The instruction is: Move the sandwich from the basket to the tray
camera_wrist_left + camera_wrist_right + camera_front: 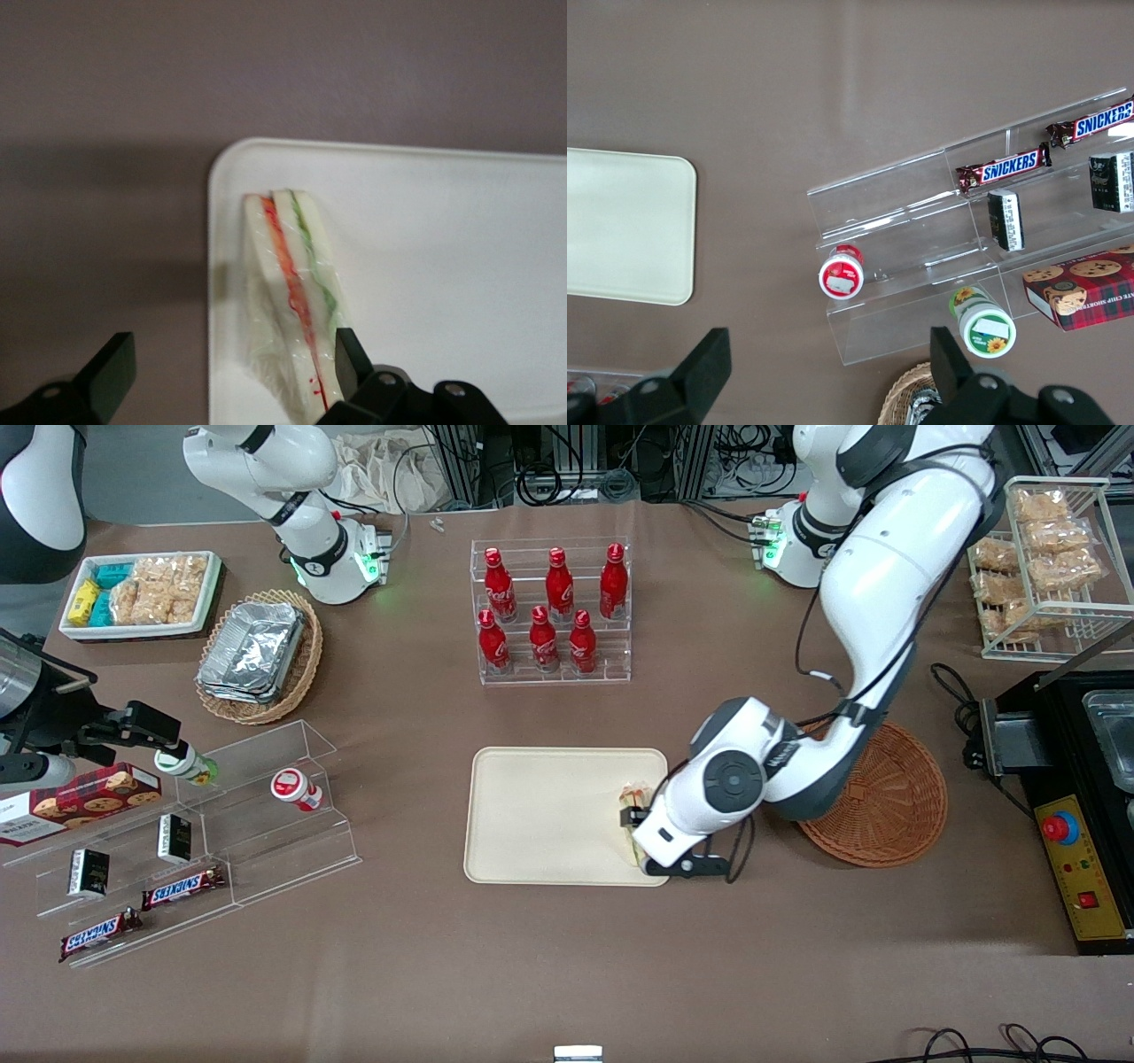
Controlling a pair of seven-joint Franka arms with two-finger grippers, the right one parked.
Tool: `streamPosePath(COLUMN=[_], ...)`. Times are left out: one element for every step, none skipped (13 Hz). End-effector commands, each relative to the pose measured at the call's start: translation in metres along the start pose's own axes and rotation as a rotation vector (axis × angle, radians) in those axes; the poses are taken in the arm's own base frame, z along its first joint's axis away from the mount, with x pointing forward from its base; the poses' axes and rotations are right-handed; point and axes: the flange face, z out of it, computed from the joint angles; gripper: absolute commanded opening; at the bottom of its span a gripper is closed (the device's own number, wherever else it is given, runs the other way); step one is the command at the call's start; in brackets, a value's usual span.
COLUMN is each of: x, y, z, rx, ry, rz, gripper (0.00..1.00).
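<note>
Front view showed the sandwich (633,801) lying on the tray (549,815), hard against the tray's short rim nearest the basket (886,797), partly hidden under the end effector (651,841). Placed the tray mid-desk, nearer the camera-side edge than the rack of red bottles (551,607), their script too small to read. Showed brown desk (567,974) bare between tray and camera-side edge, basket just beside the tray toward the working arm's end.

Left wrist view gave what the front could not: end effector (230,367) released, fingers (111,372) spread wide, one over the desk outside the rim, the other close against the wrapped sandwich (297,301), red and green filling stripes plain, near the tray (461,266) corner.

Right wrist view read "SNICKERS" on two bars (1001,166) in a clear stand (921,257).
</note>
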Motion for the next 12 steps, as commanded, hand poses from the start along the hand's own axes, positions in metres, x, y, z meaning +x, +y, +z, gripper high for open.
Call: streamPosePath(x=[0.006, 0.008, 0.010, 0.013, 0.012, 0.005, -0.007, -0.019, -0.025, -0.032, -0.037, -0.040], y=[-0.041, -0.058, -0.075, -0.103, -0.126, -0.142, -0.146, -0.146, -0.159, -0.175, -0.195, -0.214], z=[-0.077, -0.106, -0.132, -0.158, -0.183, -0.206, -0.231, -0.246, -0.255, -0.262, -0.268, -0.269], rx=[0.053, 0.070, 0.084, 0.099, 0.118, 0.142, 0.166, 0.186, 0.196, 0.173, 0.124, 0.105], ry=[0.046, 0.068, 0.089, 0.104, 0.111, 0.111, 0.117, 0.124, 0.136, 0.130, 0.120, 0.142], rz=[-0.063, -0.089, -0.114, -0.159, -0.197, -0.225, -0.233, -0.239, -0.262, -0.300, -0.350, -0.380], gripper=[1.00, 1.00, 1.00, 1.00, 1.00, 1.00, 1.00, 1.00, 1.00, 1.00, 1.00, 1.00])
